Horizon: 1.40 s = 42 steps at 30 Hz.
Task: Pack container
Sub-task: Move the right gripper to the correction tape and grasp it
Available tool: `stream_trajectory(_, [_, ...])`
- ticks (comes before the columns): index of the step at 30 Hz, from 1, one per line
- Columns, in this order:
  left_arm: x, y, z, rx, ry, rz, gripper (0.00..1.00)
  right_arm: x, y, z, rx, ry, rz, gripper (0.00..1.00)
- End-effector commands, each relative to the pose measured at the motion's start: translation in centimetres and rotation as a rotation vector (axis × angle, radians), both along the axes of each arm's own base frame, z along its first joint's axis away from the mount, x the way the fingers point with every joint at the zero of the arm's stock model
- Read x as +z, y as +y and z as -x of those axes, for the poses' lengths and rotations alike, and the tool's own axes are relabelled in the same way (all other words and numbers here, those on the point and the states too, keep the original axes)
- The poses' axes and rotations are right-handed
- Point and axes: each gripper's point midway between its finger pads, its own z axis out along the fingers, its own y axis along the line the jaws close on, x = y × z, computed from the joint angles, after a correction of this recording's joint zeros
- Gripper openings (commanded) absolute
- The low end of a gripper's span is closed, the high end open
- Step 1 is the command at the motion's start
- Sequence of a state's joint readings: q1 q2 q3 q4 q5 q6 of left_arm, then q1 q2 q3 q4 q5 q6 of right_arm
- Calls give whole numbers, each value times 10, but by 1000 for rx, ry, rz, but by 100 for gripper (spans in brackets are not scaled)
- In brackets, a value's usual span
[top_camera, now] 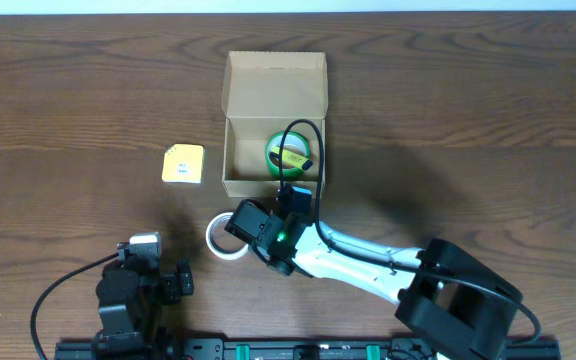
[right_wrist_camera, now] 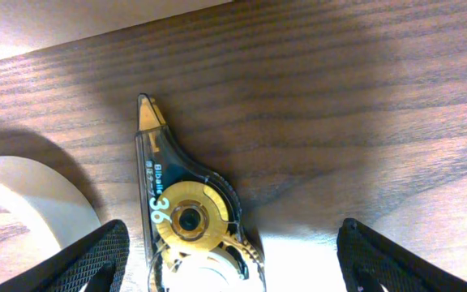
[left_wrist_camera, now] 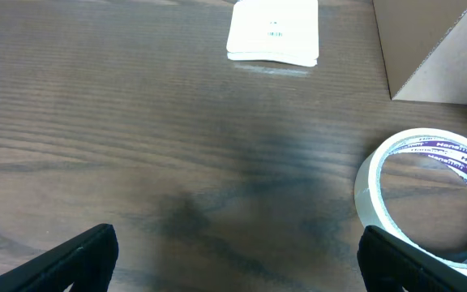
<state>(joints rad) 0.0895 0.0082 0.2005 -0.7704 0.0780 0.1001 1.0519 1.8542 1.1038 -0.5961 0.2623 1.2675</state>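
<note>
The tan cardboard container [top_camera: 236, 150] stands open at the table's middle, its flap lid tilted back. Inside lies a green roll [top_camera: 290, 153] with a yellow and black item on it. My right gripper [top_camera: 256, 232] [right_wrist_camera: 229, 259] is open just in front of the container. Its fingers straddle a clear correction-tape dispenser [right_wrist_camera: 186, 212] with gold gears, lying flat on the table. A white tape roll [top_camera: 220, 240] [left_wrist_camera: 428, 199] [right_wrist_camera: 14, 203] lies beside it to the left. My left gripper [top_camera: 146, 262] [left_wrist_camera: 233, 255] is open and empty near the front edge.
A small yellow square pad [top_camera: 183, 164] [left_wrist_camera: 272, 31] lies left of the container. The container's wall shows in the left wrist view [left_wrist_camera: 428, 49] and in the right wrist view [right_wrist_camera: 55, 20]. A black cable loops over the container's right side [top_camera: 313, 140].
</note>
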Motion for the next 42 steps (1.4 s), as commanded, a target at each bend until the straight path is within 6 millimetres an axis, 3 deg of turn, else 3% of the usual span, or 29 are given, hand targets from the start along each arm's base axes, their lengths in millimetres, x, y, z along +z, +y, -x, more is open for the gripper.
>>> stream_trajectory(1, [-9,0,5,14,34,13,95,-2,0,-7,-3,-20,19,82])
stream_trajectory(6, [-9,0,5,14,34,13,95,-16,-3,-4,-1,6,47,78])
stream_trajectory(8, [-9,0,5,14,34,13,95,-15,-2,-4,-1,4,44,68])
stream_trajectory(12, [-9,0,5,14,34,13,95,-15,-3,-4,-1,4,45,37])
stream_trajectory(14, [-9,0,5,14,34,13,95,-16,-3,-3,0,7,49,28])
stream_trajectory(21, [-9,0,5,14,34,13,95,-17,-5,8,36,63,55,22])
stream_trajectory(26, [-9,0,5,14,34,13,95,-7,-5,15,60,90,41,18])
stream_trajectory(38, [-9,0,5,14,34,13,95,61,2,11,126,-27,-67,13])
stream_trajectory(42, [-9,0,5,14,34,13,95,90,0,-3,175,-138,-63,12])
